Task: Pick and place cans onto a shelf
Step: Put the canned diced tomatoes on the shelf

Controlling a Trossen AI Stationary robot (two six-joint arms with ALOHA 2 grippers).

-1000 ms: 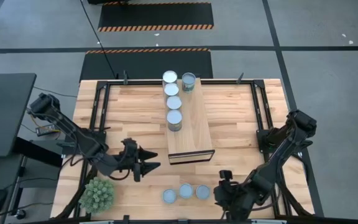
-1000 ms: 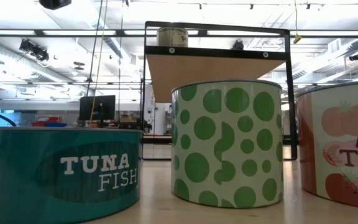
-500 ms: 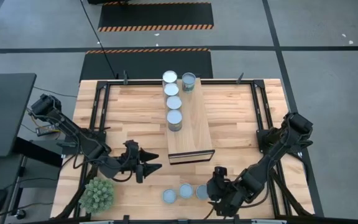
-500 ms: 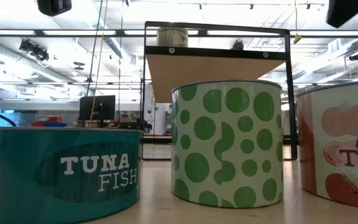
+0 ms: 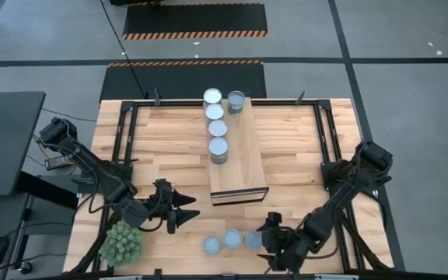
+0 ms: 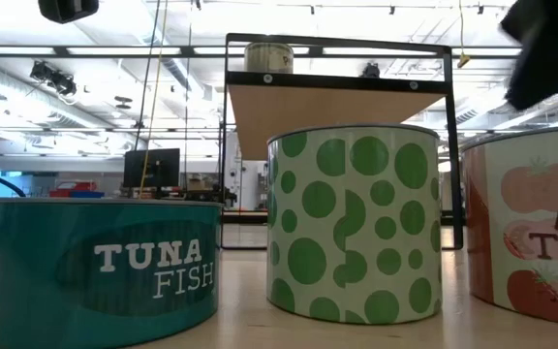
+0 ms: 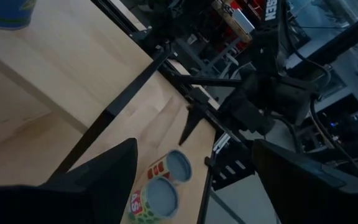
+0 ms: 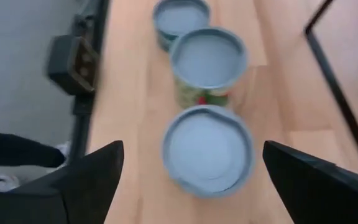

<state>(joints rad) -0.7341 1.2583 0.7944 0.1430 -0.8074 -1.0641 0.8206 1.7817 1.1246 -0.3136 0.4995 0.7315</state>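
Three cans stand in a row near the table's near edge [image 5: 212, 246] [image 5: 232, 238] [image 5: 252, 239]. In the low view they are the tuna can [image 6: 100, 267], the green-dotted can [image 6: 355, 218] and the tomato can [image 6: 531, 228]. Several more cans [image 5: 218, 128] stand on top of the light-wood shelf [image 5: 243, 167]. My right gripper [image 5: 264, 237] [image 8: 192, 149] is open. It hovers just right of and above the rightmost can [image 8: 207, 149] and touches nothing. My left gripper [image 5: 187, 211] [image 7: 194, 180] is open, left of the shelf's near end, with nothing between its fingers.
A spiky green plant ball [image 5: 123, 243] sits at the table's near left corner. A black frame [image 5: 131, 140] runs around the tabletop. Bare wood lies on both sides of the shelf.
My right gripper has moved along the near edge toward the table's left, up to the rightmost of the three cans on the table. In the low view it has come down into the picture at the upper right. The cans have stayed where they were.
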